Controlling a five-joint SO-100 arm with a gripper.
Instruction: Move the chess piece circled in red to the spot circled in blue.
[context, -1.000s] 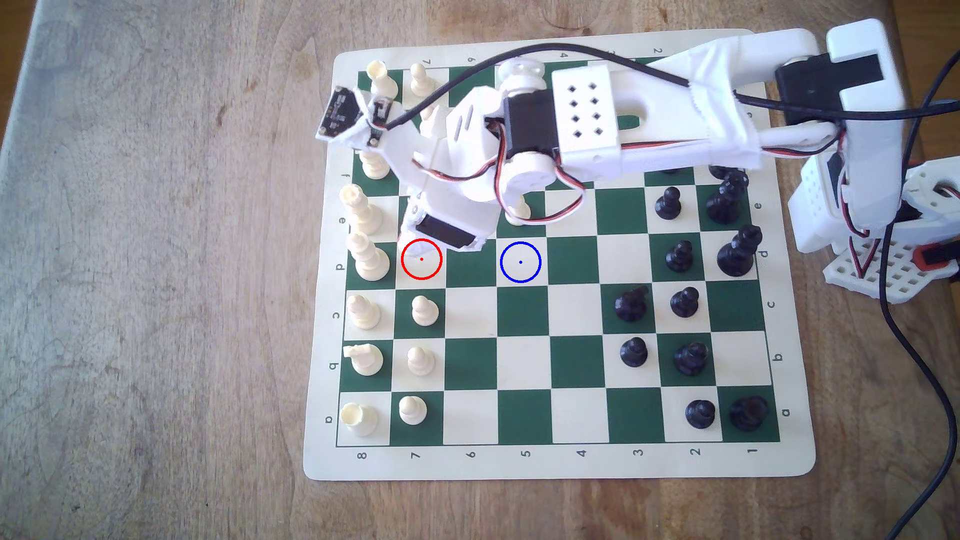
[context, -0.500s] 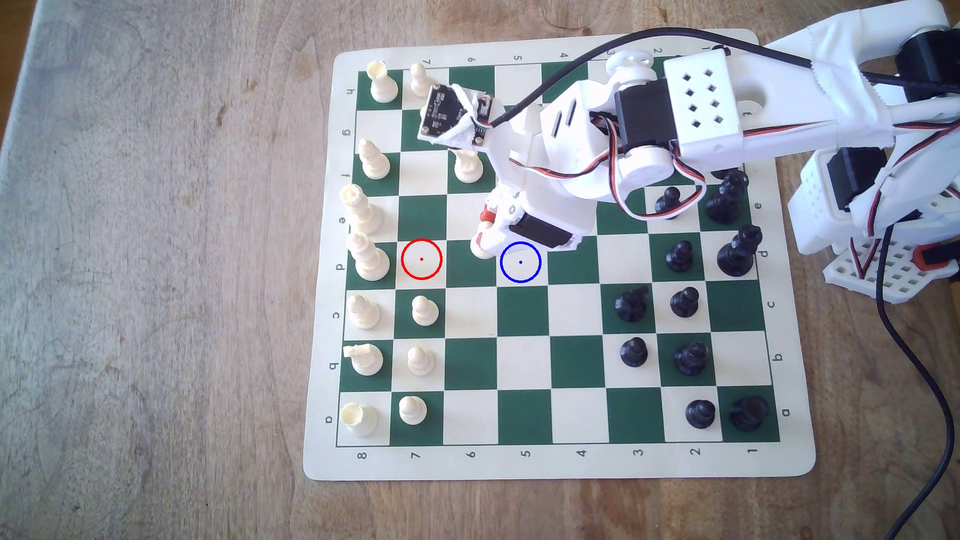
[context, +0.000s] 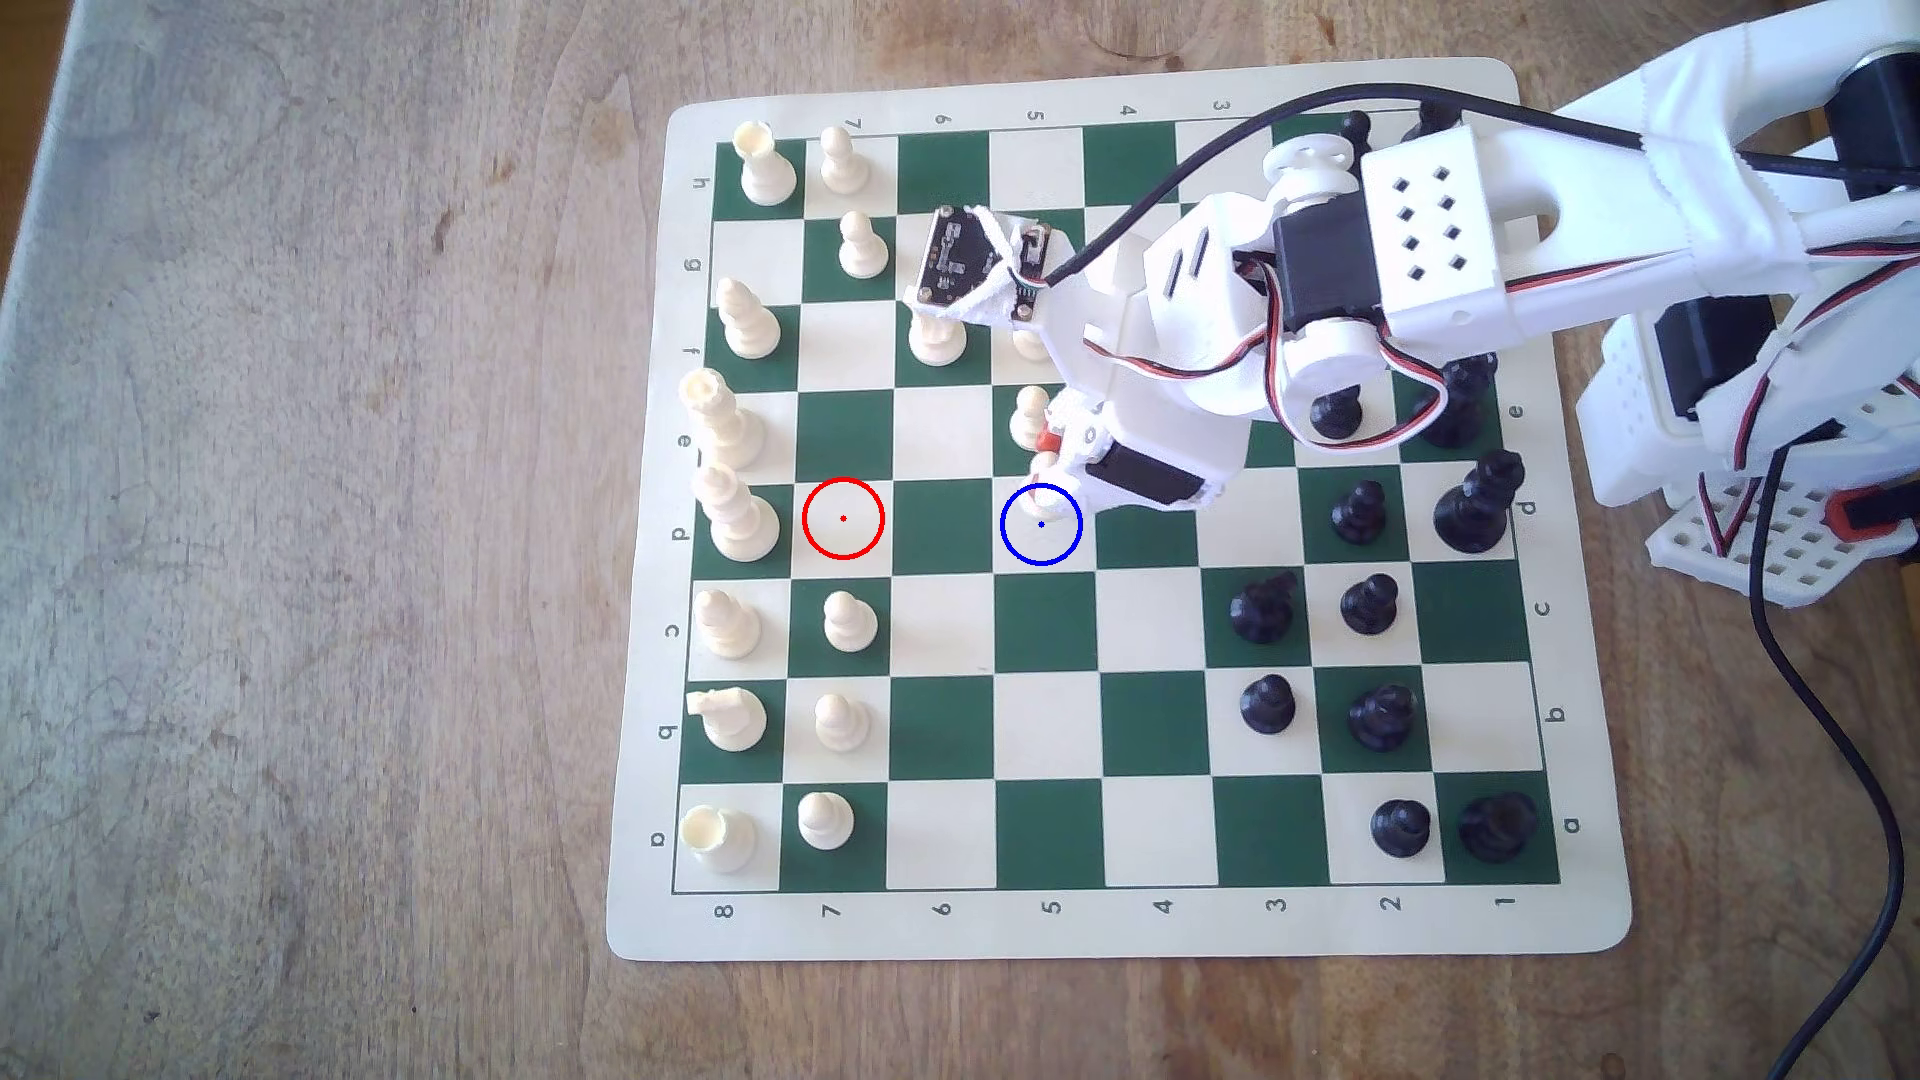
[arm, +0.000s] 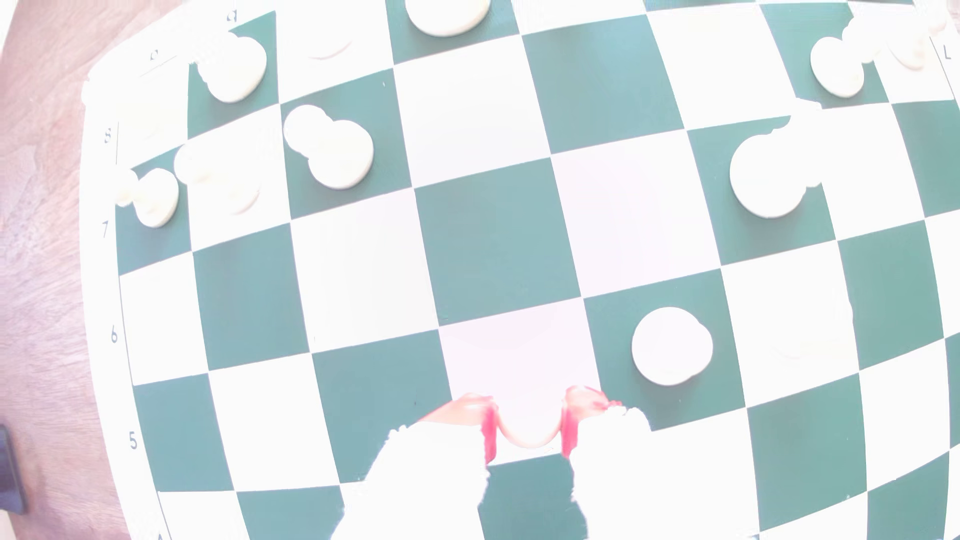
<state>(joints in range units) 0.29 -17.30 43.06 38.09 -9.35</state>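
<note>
Pawn (context: 1051, 507) clamped in jaws over blue ring (context: 1041, 524), neighbouring squares free but one

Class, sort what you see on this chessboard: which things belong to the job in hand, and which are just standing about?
In the job:
- cream pawn held in the end effector
- blue-ringed square
- red-ringed square

Standing about:
- black pieces
- other cream pieces
- black cable

Cream pawn (context: 1030, 413) standing at 12 o'clock of blue-ringed spot (context: 1042, 547); squares lying bare at 3, 6, 9 o'clock.
</note>
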